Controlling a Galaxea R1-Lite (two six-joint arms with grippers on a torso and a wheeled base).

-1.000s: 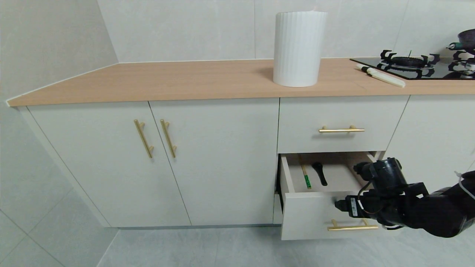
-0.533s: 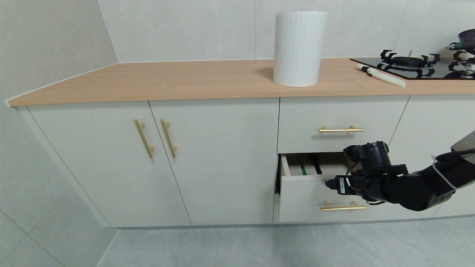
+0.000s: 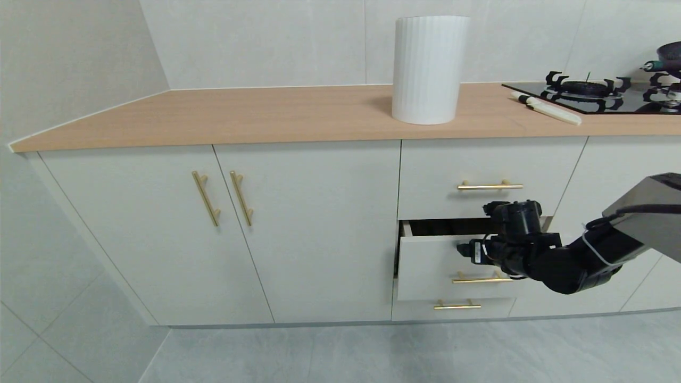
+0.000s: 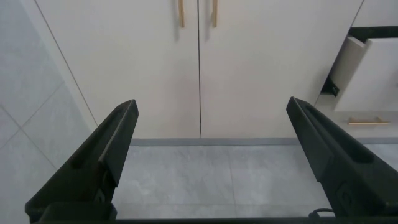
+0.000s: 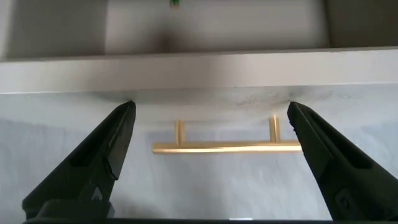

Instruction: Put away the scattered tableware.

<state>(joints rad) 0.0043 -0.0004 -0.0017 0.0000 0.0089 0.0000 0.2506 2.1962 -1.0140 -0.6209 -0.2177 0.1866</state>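
Progress is looking nearly complete: the middle drawer [image 3: 431, 266] is standing only slightly ajar. A green speck [image 5: 175, 3] is showing inside, so the tableware is probably lying in there, though I am not making out which piece. The right claw [image 5: 210, 112] is hovering open and empty just before the drawer front, above its brass handle [image 3: 481, 277]. The left claw [image 4: 211, 109] is hanging open, gripping nothing, facing the cabinet doors [image 4: 124, 62]. Shutting the drawer is likely what is left, perhaps also stowing one knife [image 3: 545, 108] lying on the desk [image 3: 266, 114]. I am counting three drawers, two doors and one white ribbed canister [image 3: 428, 69].
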